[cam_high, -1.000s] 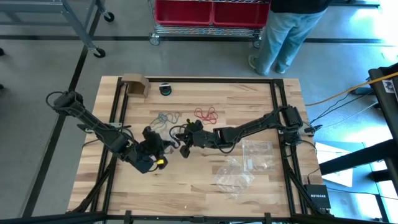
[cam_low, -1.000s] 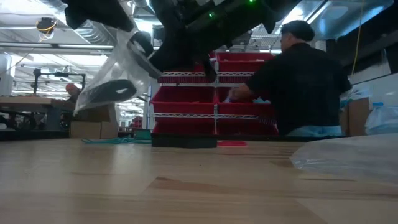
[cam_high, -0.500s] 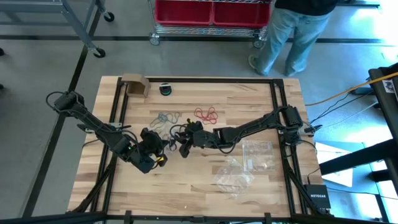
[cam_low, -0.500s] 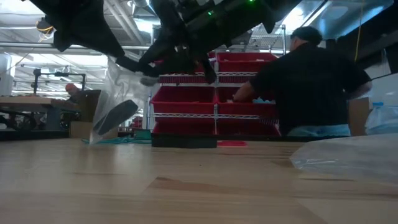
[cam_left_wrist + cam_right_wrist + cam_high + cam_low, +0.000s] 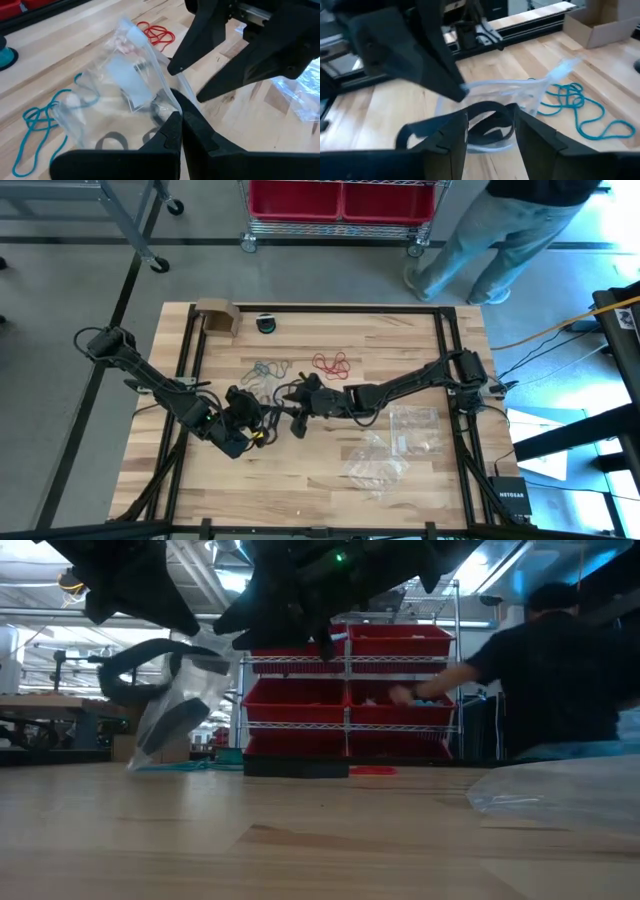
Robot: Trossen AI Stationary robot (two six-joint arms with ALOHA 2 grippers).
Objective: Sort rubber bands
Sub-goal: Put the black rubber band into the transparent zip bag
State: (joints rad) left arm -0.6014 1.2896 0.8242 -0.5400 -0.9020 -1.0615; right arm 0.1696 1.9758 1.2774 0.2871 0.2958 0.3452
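My left gripper (image 5: 176, 131) is shut on a clear zip bag (image 5: 117, 82) over the table's left middle. The bag holds black rubber bands (image 5: 110, 141). My right gripper (image 5: 207, 70) stands open right at the bag's mouth, and a black band (image 5: 489, 111) loops between its fingers. In the low view a black band (image 5: 135, 665) arches out of the bag's top. Teal bands (image 5: 262, 370) and red bands (image 5: 331, 363) lie flat on the table behind the grippers. My left gripper pinches the bag's mouth edge (image 5: 167, 106) between its two fingers, coming level and slanting down from the table's left. The bag (image 5: 170, 710) hangs tilted below the hold. Whether its lower end rests on the table does not show. My right gripper: a black band (image 5: 489, 111) lies in the gap between the open fingers; whether it touches them I cannot tell.
Two more clear zip bags (image 5: 415, 428) (image 5: 375, 465) lie at the table's right. A cardboard box (image 5: 218, 317) and a small round thing (image 5: 266, 323) sit at the far edge. A person (image 5: 500, 230) and red bins (image 5: 345, 690) are beyond the table.
My right gripper has opened at the bag's mouth and rolled a little. My left gripper has sunk slightly, and the bag has swung down and hangs steeper in the low view. A black band now arches out of the bag's top. The person has walked right.
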